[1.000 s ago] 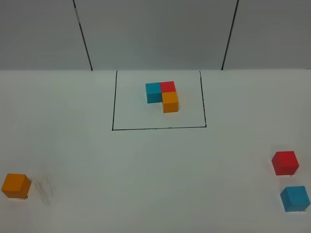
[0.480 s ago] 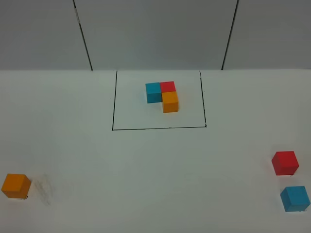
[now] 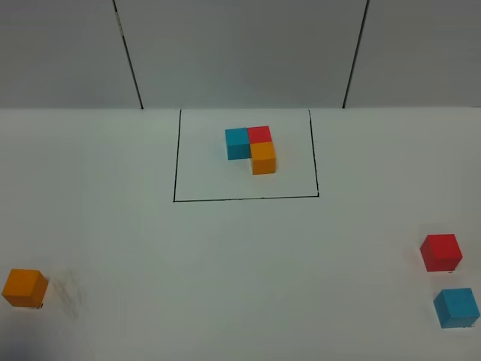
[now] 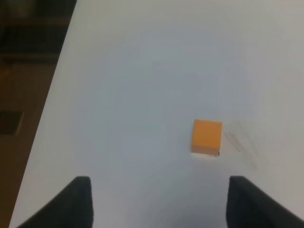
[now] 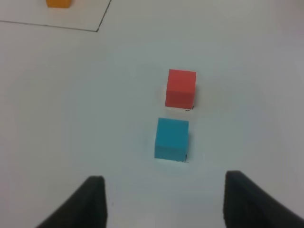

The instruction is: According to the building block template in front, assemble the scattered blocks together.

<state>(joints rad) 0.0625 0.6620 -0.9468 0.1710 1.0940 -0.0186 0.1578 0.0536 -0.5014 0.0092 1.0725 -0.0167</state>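
No block has shifted over the last second. One change is the faint shadow beside the orange cube (image 3: 25, 287), which has thinned and slid a bit; another is a new dark shadow in the lower left corner of the head view.

Left claw (image 4: 159, 184): fingers apart, nothing between them, clear of the table (image 3: 225, 263). The orange cube sits ahead of it, well apart and off the centreline, nearer one finger's line than the other.

Right claw (image 5: 164, 178): also released and empty. The blue cube (image 5: 171, 137) is ahead, roughly centred between the fingers. The red cube (image 5: 181, 88) is just beyond it, near but not touching.

The building block template (image 3: 252, 148) is far ahead of both claws, inside the black rectangle (image 3: 246, 199).

Handling, my read: the cubes look rigid, light and matte, so slip risk is low and crushing isn't a concern. Take each one across two opposite side faces, fingers square to the faces, around mid-height. A corner-on grip would likely twist the cube. The left claw needs a sideways correction before descending, and the red cube leaves little room behind the blue one.
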